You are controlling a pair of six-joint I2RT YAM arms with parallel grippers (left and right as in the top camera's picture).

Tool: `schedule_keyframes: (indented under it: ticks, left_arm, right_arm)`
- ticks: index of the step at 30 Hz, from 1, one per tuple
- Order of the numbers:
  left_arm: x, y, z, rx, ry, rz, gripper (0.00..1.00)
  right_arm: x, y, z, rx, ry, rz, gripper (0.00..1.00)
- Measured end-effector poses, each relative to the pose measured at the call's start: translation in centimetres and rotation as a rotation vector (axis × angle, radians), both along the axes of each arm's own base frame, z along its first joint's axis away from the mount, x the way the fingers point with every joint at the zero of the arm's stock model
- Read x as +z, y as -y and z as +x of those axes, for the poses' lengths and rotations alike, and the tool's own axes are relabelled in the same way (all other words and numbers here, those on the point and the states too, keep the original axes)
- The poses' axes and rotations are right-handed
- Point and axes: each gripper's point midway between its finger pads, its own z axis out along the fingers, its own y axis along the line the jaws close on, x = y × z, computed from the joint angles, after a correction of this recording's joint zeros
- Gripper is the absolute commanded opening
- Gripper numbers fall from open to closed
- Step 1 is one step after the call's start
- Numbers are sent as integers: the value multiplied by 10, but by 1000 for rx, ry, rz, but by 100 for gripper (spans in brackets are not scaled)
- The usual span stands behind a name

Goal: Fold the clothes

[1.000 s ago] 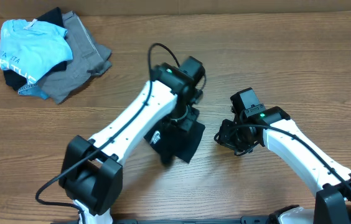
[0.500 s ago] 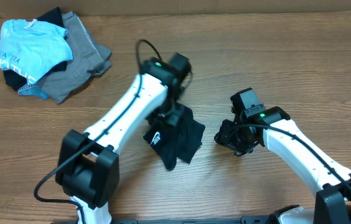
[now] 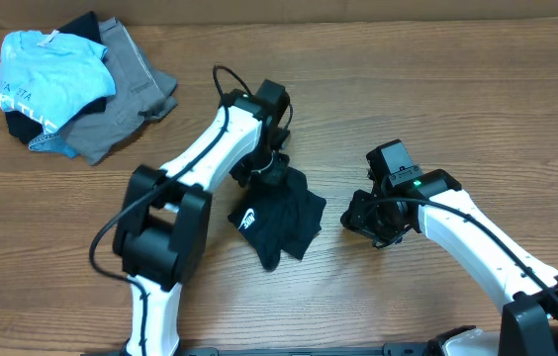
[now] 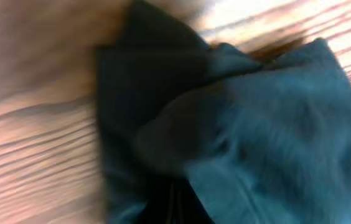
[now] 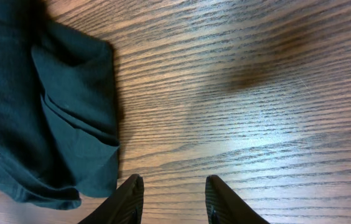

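Two grippers | left gripper [image 3: 273, 178] fingers pressed together at upper edge of black T-shirt [image 3: 284, 222], pinch on cloth unclear | right gripper [image 5: 174, 202] fingers apart over bare table [image 5: 256, 93], just right of T-shirt | T-shirt crumpled mid-table between arms, white logo [image 3: 247, 222] showing

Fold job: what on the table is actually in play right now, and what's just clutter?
In play: black T-shirt, bunched mid-table; left gripper at its far edge; right gripper, open, beside it.

Lying about: light-blue shirt, grey garment and a dark piece under them, piled at the far left corner.
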Motion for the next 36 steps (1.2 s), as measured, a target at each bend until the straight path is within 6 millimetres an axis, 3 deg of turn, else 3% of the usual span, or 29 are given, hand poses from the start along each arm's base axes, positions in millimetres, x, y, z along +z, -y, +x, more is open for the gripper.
schedule_keyframes:
  ticks: [11, 19, 25, 30, 34, 36]
  left_arm:
    - [17, 61, -31, -90, -73, -216, 4]
    - [43, 79, -50, -139, -104, -298, 7]
    - [54, 66, -59, -116, -172, -268, 6]
    - [64, 30, -25, -68, -77, -185, 4]
    - [56, 13, 11, -36, 49, -151, 4]
    - [48, 12, 17, -36, 81, -143, 4]
  right_arm:
    - [0, 0, 0, 0, 0, 0, 36]
    - [0, 0, 1, -1, 3, -3, 40]
    - [-1, 2, 3, -4, 12, -15, 40]
    - [-1, 2, 4, -4, 17, -16, 41]
    - [-1, 3, 4, -5, 18, -19, 41]
    - [-1, 3, 4, -6, 17, -20, 41]
